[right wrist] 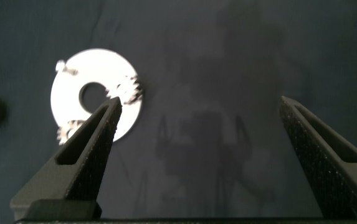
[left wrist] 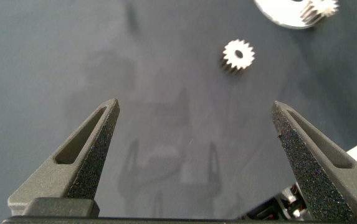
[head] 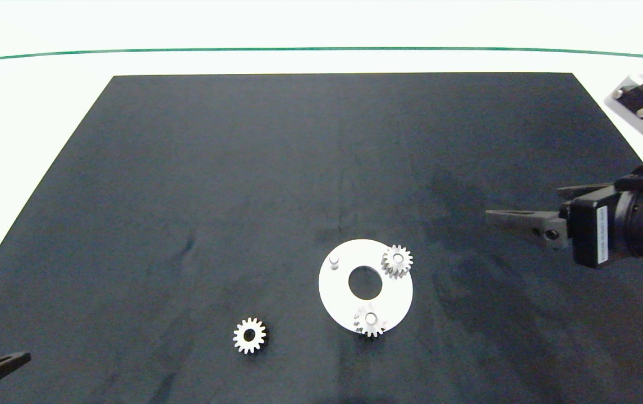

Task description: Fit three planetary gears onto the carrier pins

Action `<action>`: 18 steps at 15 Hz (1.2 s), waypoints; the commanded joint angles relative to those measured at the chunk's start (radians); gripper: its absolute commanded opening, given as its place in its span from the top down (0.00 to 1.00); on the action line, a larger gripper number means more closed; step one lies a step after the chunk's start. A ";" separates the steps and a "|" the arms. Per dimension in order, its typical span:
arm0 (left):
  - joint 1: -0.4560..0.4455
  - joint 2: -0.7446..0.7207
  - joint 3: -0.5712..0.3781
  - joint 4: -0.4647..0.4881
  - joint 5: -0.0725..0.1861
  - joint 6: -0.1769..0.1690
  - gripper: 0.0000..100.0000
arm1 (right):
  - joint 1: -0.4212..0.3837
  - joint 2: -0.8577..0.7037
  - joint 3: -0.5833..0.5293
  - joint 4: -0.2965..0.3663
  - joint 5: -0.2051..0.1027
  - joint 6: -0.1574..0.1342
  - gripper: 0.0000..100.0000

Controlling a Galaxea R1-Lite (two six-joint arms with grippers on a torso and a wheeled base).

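One loose gear [head: 249, 335] is lying flat on the dark surface [head: 187, 196], well apart from the white disc [head: 339, 294] and toward the left arm's side; the left wrist view is showing it [left wrist: 238, 55] ahead of that gripper, clear of both fingers. Judged by its look, this gear is small, rigid metal, light for its material and likely slick on its toothed flank; lying flat, it is offering little height, so a pinch across opposite teeth at the rim appears the sound hold, leaving the bore open for the pin. Two gears are already sitting on pins: one [head: 397, 261] at the disc's right edge, one [head: 370, 321] at its near edge, both overhanging the rim. The third carrier pin [head: 334, 261] is standing bare on the disc's far-left part. The left gripper [left wrist: 195, 115] is hovering wide open and empty; only one fingertip is showing at the head view's lower-left corner. The right gripper [right wrist: 202, 112] is likewise spread wide, holding nothing, off to the disc's right. In the right wrist view, one finger is covering part of the disc [right wrist: 72, 93], and the loose gear is cut by the frame edge. Whether the seated gears are fully down cannot be told.
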 commanded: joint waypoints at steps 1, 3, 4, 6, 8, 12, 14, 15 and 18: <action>-0.074 0.171 0.072 -0.131 0.000 0.023 0.00 | -0.036 -0.060 -0.006 0.011 -0.001 -0.001 0.00; -0.101 0.280 0.085 -0.229 0.001 0.023 0.00 | -0.033 -0.096 -0.010 0.040 -0.001 -0.001 0.00; -0.109 0.338 0.089 -0.283 0.001 0.025 0.00 | -0.033 -0.108 -0.014 0.048 -0.001 -0.003 0.00; -0.121 0.439 0.112 -0.383 0.003 0.058 0.00 | -0.034 -0.108 -0.025 0.048 -0.001 -0.001 0.00; -0.137 0.490 0.128 -0.449 0.001 0.077 0.00 | -0.034 -0.111 -0.026 0.048 -0.001 0.000 0.00; -0.201 0.507 0.145 -0.475 0.009 0.210 0.00 | -0.033 -0.119 -0.036 0.048 -0.001 0.000 0.00; -0.201 0.519 0.143 -0.478 0.009 0.249 0.00 | -0.033 -0.122 -0.034 0.048 -0.001 0.002 0.00; -0.199 0.544 0.135 -0.483 0.009 0.267 0.00 | -0.033 -0.125 -0.034 0.048 -0.001 0.002 0.00; -0.196 0.590 0.123 -0.521 0.031 0.301 0.00 | -0.033 -0.128 -0.034 0.048 -0.001 0.002 0.00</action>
